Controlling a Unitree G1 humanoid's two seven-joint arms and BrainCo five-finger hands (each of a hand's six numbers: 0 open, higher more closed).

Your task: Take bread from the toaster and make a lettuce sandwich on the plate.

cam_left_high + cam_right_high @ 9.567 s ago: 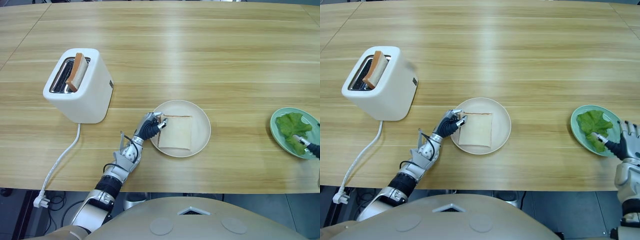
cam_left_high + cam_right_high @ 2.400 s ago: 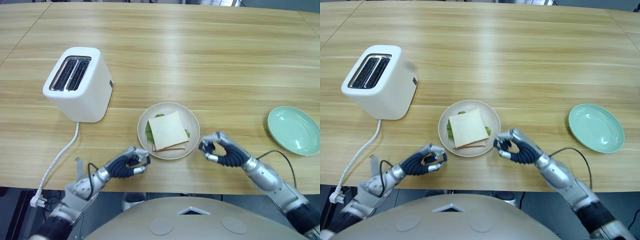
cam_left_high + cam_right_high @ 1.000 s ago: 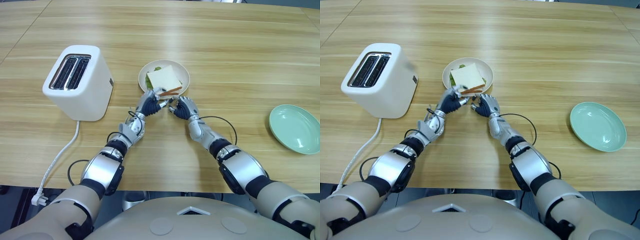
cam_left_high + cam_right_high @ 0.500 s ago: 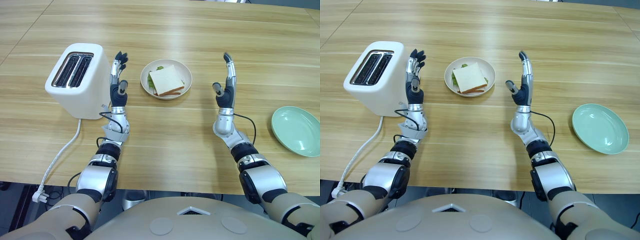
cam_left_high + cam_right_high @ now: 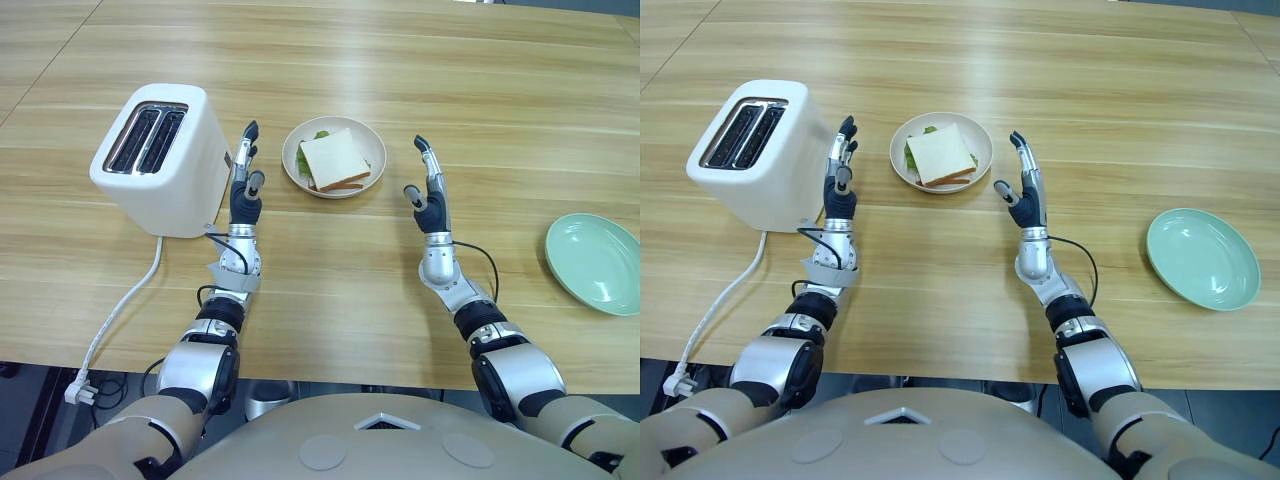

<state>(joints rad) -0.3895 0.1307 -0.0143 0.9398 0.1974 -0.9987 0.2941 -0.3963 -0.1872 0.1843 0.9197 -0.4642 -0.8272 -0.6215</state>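
Note:
On the beige plate (image 5: 372,148) lies a finished sandwich (image 5: 334,160): two white bread slices with green lettuce poking out at the left side. The white toaster (image 5: 155,160) stands to the plate's left with both slots empty. My left hand (image 5: 245,185) is held upright between toaster and plate, fingers straight and open, holding nothing. My right hand (image 5: 431,192) is raised to the right of the plate, also open and empty. Neither hand touches the plate.
An empty pale green dish (image 5: 597,262) sits near the table's right edge. The toaster's white cord (image 5: 118,320) runs down over the front edge to a plug (image 5: 74,396). Bare wooden tabletop stretches behind the plate.
Both raised open hands have come in toward the plate and dropped slightly since half a second ago. A second ago they were curled at the plate's near rim. Plate and sandwich stay put.

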